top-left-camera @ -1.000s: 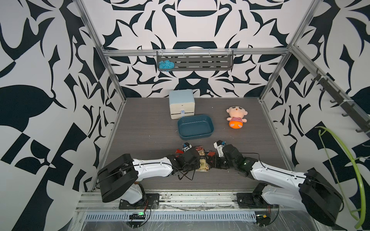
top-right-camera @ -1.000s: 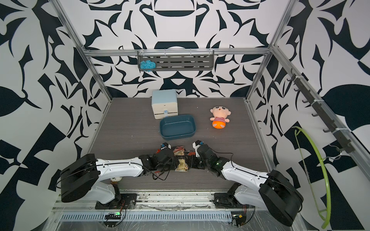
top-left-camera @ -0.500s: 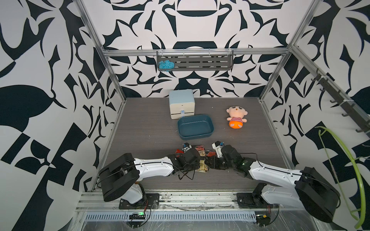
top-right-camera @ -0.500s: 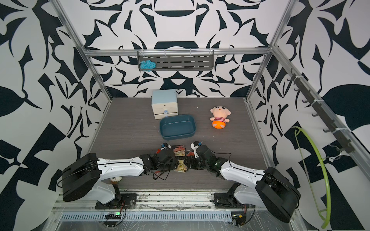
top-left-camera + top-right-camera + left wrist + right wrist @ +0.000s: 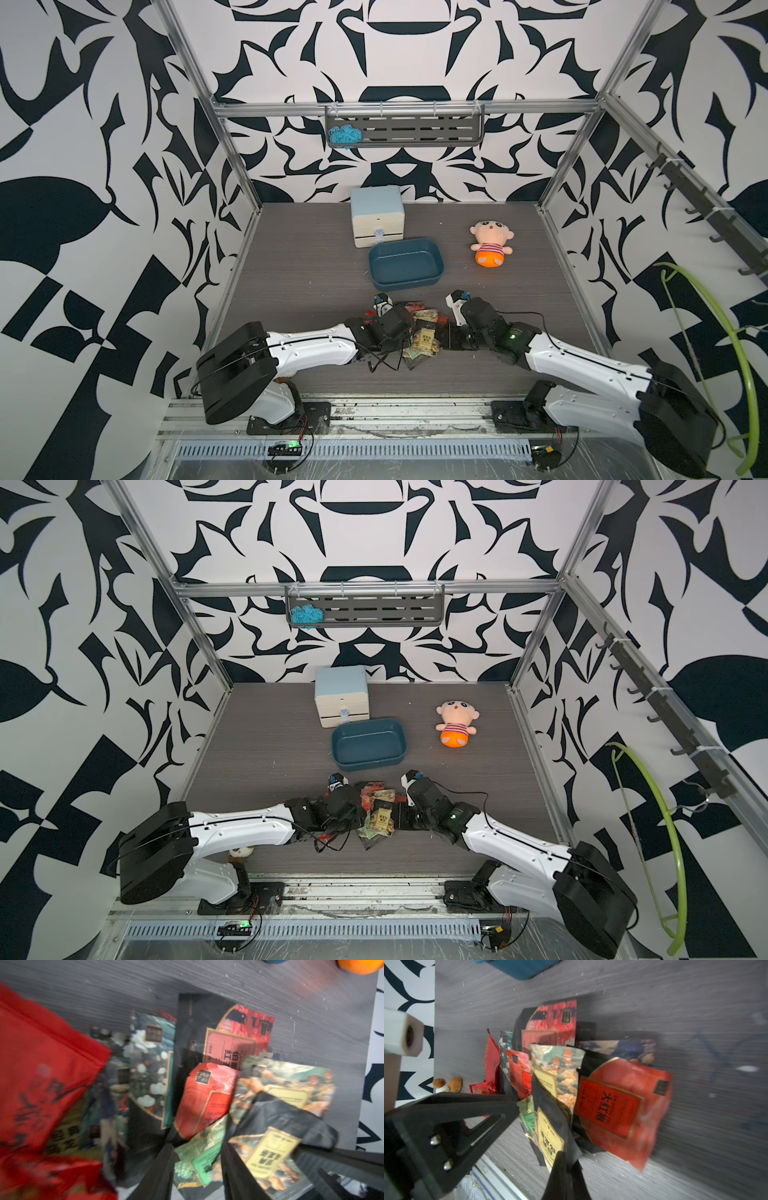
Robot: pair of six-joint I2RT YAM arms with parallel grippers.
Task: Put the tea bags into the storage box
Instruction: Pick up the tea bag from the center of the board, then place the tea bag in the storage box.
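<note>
Several tea bags [image 5: 424, 338] lie heaped on the grey table near its front edge, between my two arms. The teal storage box [image 5: 407, 284] stands just behind the heap, with nothing inside it. My left gripper [image 5: 197, 1147] is open at the pile's left side, and a green-labelled sachet [image 5: 204, 1162] lies in the gap between its fingers. My right gripper [image 5: 568, 1159] is shut on the edge of a black tea bag with a yellow label [image 5: 550, 1138]. A large red sachet [image 5: 616, 1109] rests beside it. In both top views the gripper bodies hide the fingertips.
A pale blue drawer cabinet [image 5: 377, 216] stands directly behind the box. A plush doll [image 5: 490, 243] lies to the right of the box. A small mushroom-like toy [image 5: 241, 852] sits by the left arm's base. The metal front rail [image 5: 374, 409] runs close to the heap.
My right jaws have closed onto the black yellow-labelled sachet. My left jaws have spread wider. Both arms stay at the heap.
</note>
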